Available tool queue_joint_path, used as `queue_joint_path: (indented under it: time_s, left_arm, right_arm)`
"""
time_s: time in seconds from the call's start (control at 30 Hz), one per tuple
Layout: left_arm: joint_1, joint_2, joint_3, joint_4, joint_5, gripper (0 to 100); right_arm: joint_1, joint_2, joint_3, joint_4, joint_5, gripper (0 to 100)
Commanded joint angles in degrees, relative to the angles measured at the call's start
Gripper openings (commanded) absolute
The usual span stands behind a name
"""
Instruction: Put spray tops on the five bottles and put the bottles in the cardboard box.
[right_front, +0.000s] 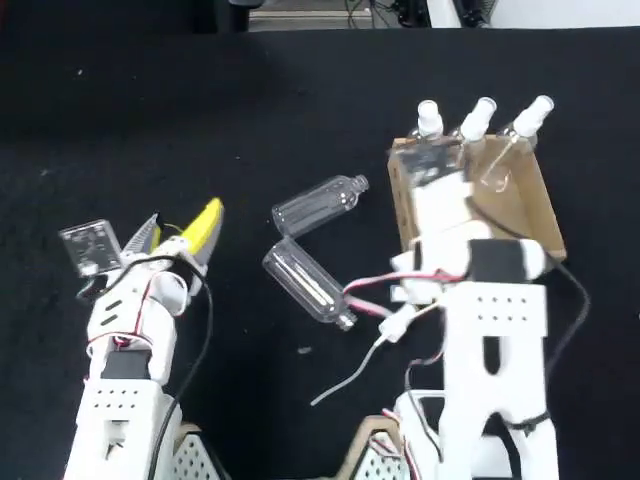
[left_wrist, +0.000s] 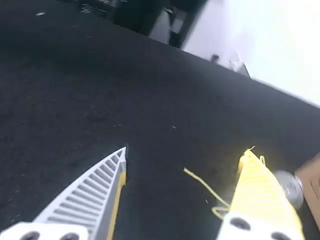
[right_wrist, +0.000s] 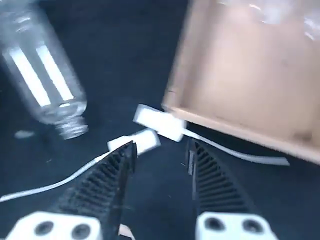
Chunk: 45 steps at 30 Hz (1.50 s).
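Left end effector (right_front: 185, 215) sits at the left side of the bench (right_front: 300, 90), its grey and yellow fingers spread wide apart with nothing between them. To its right, near the middle of the bench, two bottles without tops lie on their sides with their bases close together. The farther bottle (right_front: 320, 205) points its open neck toward the cardboard box (right_front: 535, 205). The nearer bottle (right_front: 303, 282) points its neck toward the right arm. Just beside that neck, two loose white spray tops lie on the bench trailing thin dip tubes, one spray top (right_wrist: 159, 121) close to the box wall and the other spray top (right_wrist: 134, 142) closer to the bottle. The right end effector (right_wrist: 161, 147) hovers just short of them, fingers apart and gripping nothing. At the right, the box holds three bottles with tops fitted: the left capped bottle (right_front: 430, 118), the middle capped bottle (right_front: 480, 117) and the right capped bottle (right_front: 535, 114), their spray heads reaching past the far rim.
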<state>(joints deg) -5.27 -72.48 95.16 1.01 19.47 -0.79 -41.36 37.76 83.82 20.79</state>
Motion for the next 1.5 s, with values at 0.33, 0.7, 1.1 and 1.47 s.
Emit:
queue_joint_path:
  time_s: [0.33,0.7,1.1,1.47]
  left_arm:
    - [-7.08,-0.62,-1.19,-0.97,8.26,33]
    - [-6.9,-0.62,-1.19,-0.97,8.18,33]
    - [-6.81,-0.62,-1.19,-0.97,8.18,33]
    - [-6.81,-0.62,-1.19,-0.97,8.18,33]
  right_arm:
    - [-33.23,-1.89,15.34,-20.92,-6.86,17.6]
    - [-33.76,7.34,18.42,-32.97,-6.77,26.9]
    - [-28.31,26.24,12.0,-35.96,-6.86,17.5]
    - [-11.16,5.41,-0.4,-5.8,-5.54,1.5]
